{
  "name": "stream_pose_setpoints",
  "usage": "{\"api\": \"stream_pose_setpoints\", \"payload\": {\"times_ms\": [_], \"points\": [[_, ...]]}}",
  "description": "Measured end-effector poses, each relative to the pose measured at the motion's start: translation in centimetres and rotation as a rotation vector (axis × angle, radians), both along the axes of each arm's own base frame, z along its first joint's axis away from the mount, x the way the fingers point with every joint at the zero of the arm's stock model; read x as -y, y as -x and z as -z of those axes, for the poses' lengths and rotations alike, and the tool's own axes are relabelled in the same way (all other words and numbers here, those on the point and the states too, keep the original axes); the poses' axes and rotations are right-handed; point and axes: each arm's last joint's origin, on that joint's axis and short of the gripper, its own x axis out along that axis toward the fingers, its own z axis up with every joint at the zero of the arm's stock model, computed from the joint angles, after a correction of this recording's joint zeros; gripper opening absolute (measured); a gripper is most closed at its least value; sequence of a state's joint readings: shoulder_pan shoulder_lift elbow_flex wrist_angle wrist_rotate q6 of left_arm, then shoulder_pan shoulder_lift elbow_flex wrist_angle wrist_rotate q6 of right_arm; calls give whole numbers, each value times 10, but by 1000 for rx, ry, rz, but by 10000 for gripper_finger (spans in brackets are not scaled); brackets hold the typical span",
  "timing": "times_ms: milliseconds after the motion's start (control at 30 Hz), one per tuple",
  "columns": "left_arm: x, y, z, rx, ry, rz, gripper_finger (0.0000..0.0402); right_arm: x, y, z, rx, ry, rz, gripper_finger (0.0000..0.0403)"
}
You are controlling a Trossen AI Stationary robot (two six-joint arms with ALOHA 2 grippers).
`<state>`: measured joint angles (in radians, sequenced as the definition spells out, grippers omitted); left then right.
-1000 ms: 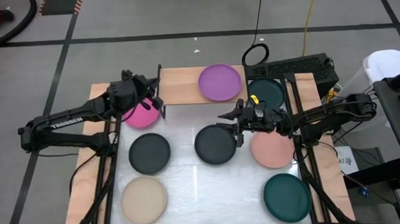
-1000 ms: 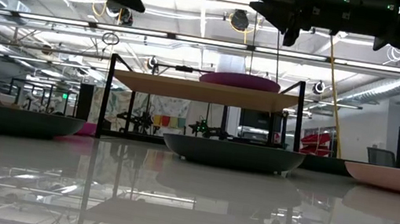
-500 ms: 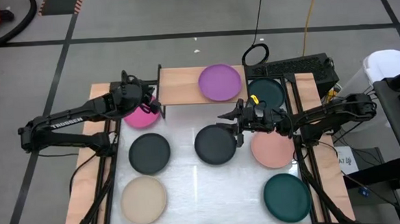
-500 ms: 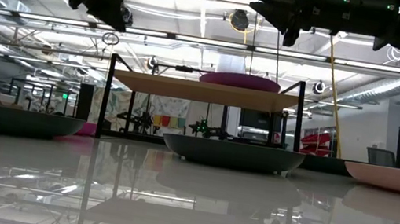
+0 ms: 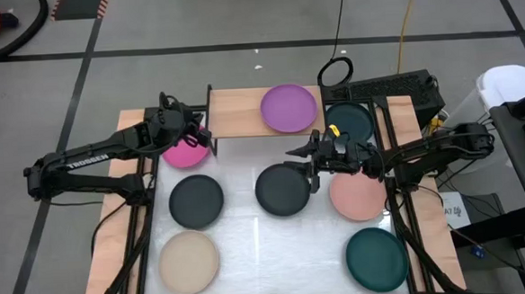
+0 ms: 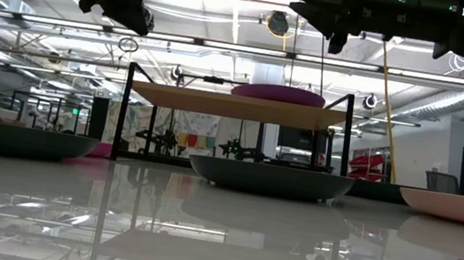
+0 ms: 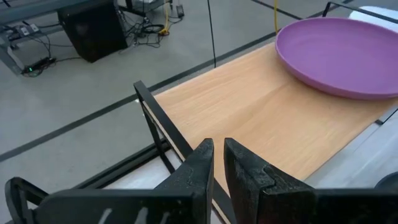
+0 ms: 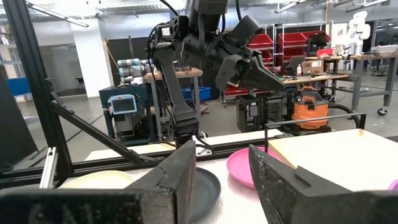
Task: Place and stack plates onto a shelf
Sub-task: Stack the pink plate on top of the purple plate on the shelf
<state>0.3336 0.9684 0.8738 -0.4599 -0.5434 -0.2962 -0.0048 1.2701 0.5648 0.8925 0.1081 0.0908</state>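
Meanwhile my left gripper, fingers nearly pressed together on nothing, had drawn back from the shelf to hover over the hot pink plate by the table's far left edge. The purple plate lay shelved; my right gripper, spread, waited mid-table.

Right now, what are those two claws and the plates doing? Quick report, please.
Left claw nearly shut, empty, above hot pink round plate. Right claw open, empty, over charcoal round plate. Purple round plate alone on wooden-topped shelf. Nothing in the way.
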Motion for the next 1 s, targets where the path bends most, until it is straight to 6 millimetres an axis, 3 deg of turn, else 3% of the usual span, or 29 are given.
{"api": "stream_pose_setpoints", "payload": {"times_ms": [567,800,1000], "points": [[-3,-8,-18,195,-78,13,44,0,0,1,-8,9,1,130],[-3,-6,-12,13,-138,85,44,0,0,1,-8,9,1,130],[-2,12,13,-178,39,-58,44,0,0,1,-8,9,1,130]]}}
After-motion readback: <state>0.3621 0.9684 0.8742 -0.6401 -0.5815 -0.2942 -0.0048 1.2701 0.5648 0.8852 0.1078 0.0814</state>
